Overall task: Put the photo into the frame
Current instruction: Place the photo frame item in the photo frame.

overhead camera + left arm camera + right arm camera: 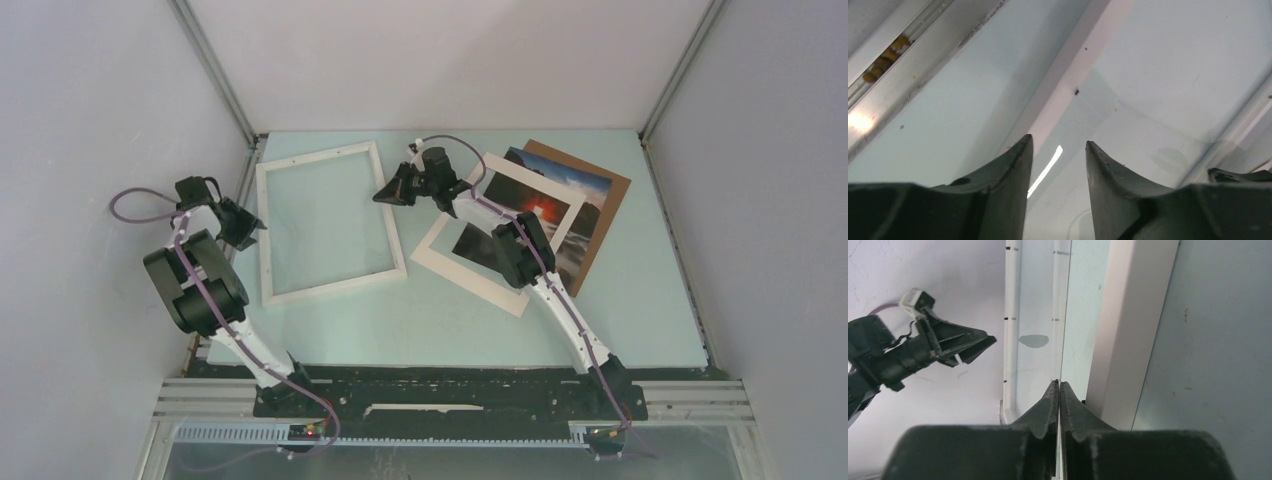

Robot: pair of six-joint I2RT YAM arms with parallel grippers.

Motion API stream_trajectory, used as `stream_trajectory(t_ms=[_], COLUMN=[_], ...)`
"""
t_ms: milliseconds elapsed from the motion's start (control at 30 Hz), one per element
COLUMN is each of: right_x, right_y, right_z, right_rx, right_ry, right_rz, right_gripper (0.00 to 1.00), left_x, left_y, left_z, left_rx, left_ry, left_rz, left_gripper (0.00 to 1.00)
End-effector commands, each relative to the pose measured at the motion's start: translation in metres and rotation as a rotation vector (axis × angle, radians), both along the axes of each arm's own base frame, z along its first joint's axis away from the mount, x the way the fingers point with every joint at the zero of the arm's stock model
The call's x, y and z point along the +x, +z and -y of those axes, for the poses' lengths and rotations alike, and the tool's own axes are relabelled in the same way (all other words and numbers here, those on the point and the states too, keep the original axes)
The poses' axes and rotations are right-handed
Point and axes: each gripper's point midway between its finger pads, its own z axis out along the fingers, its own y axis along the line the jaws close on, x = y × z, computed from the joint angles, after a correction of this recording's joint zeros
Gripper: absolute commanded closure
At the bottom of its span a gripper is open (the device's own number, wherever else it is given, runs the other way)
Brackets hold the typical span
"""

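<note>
Left gripper [1058,140] partly open above thin white rectangular picture frame [335,285], left rail; right gripper [1059,383] pinched closed beside right rail.

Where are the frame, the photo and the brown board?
frame [335,283]: top view, on its near rim.
photo [533,212]: top view, on the red glow at its middle.
brown board [619,192]: top view, on the bare strip along its right edge.

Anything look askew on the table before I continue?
Yes: a loose white mat lies crooked at the right, overlapping the sunset photo and a brown backing board. The thin white rectangular frame sits slightly rotated too.
</note>
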Motion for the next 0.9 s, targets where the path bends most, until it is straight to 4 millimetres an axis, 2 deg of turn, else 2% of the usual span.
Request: stream_trajectory(t_ms=[0,167,367,500,633,733,867], right_x=[0.008,0.007,0.004,-0.003,-0.007,-0.011,-0.020], right_y=[0.017,0.033,0.040,0.048,0.061,0.076,0.093], right_z=[-0.005,-0.003,0.014,0.025,0.041,0.046,0.052], right_rx=[0.006,-0.042,-0.145,-0.225,-0.296,-0.292,-0.321], right_ry=[-0.018,-0.027,-0.053,-0.050,-0.052,-0.039,-0.014], right_rz=[0.065,0.088,0.059,0.064,0.095,0.122,0.151], right_gripper=[0.88,0.58,0.35,0.03,0.00,0.00,0.00], left_x=[0.012,0.003,-0.011,-0.025,-0.044,-0.062,-0.098], left_y=[0.074,0.083,0.092,0.084,0.077,0.069,0.056], left_z=[-0.008,0.020,0.051,0.079,0.103,0.116,0.120], left_rx=[0.128,0.112,0.097,0.079,0.078,0.081,0.103], left_ry=[0.006,-0.043,-0.109,-0.179,-0.236,-0.242,-0.149], left_rz=[0.137,0.170,0.195,0.172,0.147,0.120,0.030], left_gripper=[0.48,0.42,0.34,0.27,0.21,0.16,0.13])
